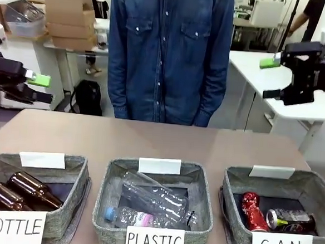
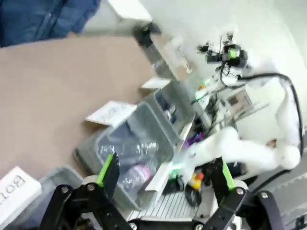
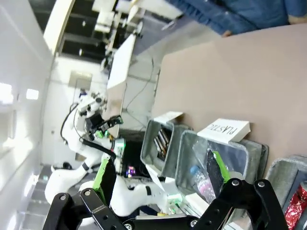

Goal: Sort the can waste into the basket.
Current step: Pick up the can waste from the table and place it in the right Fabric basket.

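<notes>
Both my claws hang wide open with nothing in them: my left claw (image 1: 39, 88) off the left edge of the bench (image 1: 161, 141), my right claw (image 1: 274, 78) up high on the right. The red can (image 1: 253, 211) and the black can (image 1: 289, 219) lie side by side in the basket (image 1: 314, 185) signed CAN, at the right end of the row. A person (image 1: 168, 55) stands across the bench.

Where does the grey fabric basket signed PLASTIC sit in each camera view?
Front view: grey fabric PLASTIC basket at bottom centre.
Left wrist view: lower middle, above the end effector's fingers.
Right wrist view: lower right.
Shared landmark: the clear plastic bottles inside it.
</notes>
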Action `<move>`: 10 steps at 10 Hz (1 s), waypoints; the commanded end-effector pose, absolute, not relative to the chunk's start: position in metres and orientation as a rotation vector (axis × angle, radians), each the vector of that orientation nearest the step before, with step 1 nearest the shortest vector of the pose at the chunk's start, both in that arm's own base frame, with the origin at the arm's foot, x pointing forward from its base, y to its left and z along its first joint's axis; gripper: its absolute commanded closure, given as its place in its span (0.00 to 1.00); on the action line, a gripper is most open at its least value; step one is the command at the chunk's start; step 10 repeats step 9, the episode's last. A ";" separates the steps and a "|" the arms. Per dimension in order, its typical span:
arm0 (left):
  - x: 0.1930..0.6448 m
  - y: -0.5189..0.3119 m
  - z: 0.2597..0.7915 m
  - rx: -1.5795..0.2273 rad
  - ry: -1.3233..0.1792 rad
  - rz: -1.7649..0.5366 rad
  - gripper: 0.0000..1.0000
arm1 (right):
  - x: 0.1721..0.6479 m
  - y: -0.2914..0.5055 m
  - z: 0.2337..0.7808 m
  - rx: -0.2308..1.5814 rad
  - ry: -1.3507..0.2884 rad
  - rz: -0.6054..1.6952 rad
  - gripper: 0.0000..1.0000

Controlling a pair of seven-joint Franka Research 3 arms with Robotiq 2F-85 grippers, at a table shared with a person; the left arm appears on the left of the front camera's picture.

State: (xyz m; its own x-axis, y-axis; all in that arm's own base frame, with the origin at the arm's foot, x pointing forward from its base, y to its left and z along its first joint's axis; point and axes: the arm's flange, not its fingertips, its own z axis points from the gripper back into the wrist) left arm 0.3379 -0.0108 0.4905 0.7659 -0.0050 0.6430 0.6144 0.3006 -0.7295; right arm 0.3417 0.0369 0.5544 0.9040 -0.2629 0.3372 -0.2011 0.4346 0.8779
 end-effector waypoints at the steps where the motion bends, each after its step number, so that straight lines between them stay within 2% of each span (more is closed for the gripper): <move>1: 0.327 -0.028 0.501 -1.140 -0.546 -0.508 0.00 | 0.338 0.037 0.551 1.147 -0.444 0.019 0.00; 10: 0.327 -0.028 0.501 -1.140 -0.546 -0.508 0.00 | 0.338 0.037 0.551 1.147 -0.444 0.019 0.00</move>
